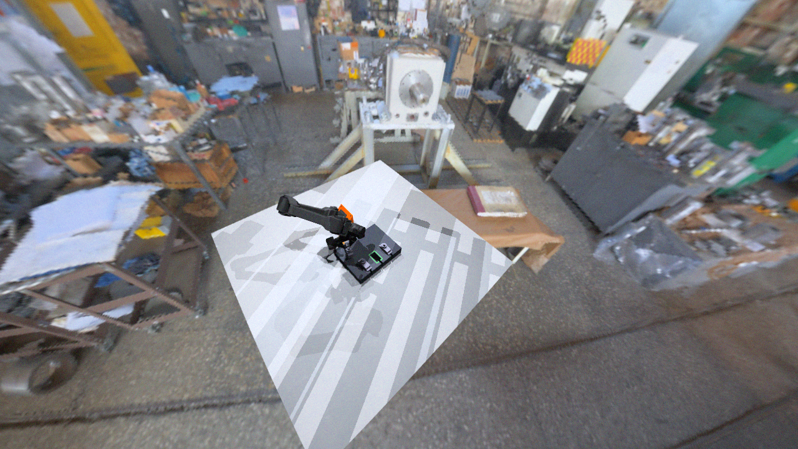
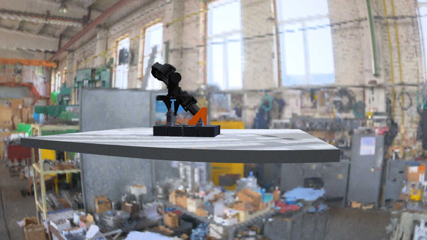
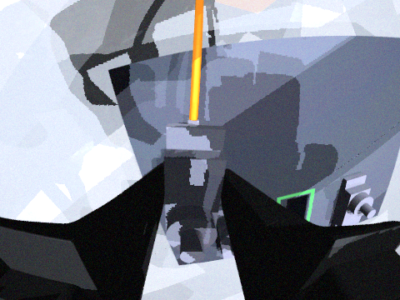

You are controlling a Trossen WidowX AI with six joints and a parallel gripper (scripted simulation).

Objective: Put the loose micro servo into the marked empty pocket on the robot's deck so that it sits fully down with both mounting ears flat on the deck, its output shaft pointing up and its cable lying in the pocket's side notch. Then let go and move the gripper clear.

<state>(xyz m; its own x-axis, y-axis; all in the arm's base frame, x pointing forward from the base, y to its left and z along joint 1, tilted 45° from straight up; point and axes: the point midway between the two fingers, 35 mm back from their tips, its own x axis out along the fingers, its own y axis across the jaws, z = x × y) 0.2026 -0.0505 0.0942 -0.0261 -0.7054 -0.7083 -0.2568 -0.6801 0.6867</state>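
Observation:
My gripper (image 2: 172, 112) (image 3: 193, 175) is shut on the loose grey micro servo (image 3: 187, 138), above the left part of the dark deck (image 1: 377, 236) (image 2: 208, 131) (image 3: 333, 75). The servo's orange cable (image 3: 196, 62) (image 2: 179, 122) runs away from its far end. A round boss shows on the servo's top between the fingers. Its underside is hidden, so I cannot tell whether it touches the deck. The empty pocket (image 1: 374, 257) (image 3: 297, 207), outlined in green, lies to the right of my fingers in the wrist view; the right finger partly covers it.
A fitted servo (image 1: 384, 247) (image 2: 199, 123) (image 3: 356, 200) stands beyond the pocket. Another fitted servo (image 1: 363, 264) stands on the pocket's other side, close to my held servo. The orange arm mount (image 1: 345, 212) (image 2: 200, 115) stands behind the deck. Patterned shadows cross the white table (image 1: 312, 357) (image 2: 253, 143).

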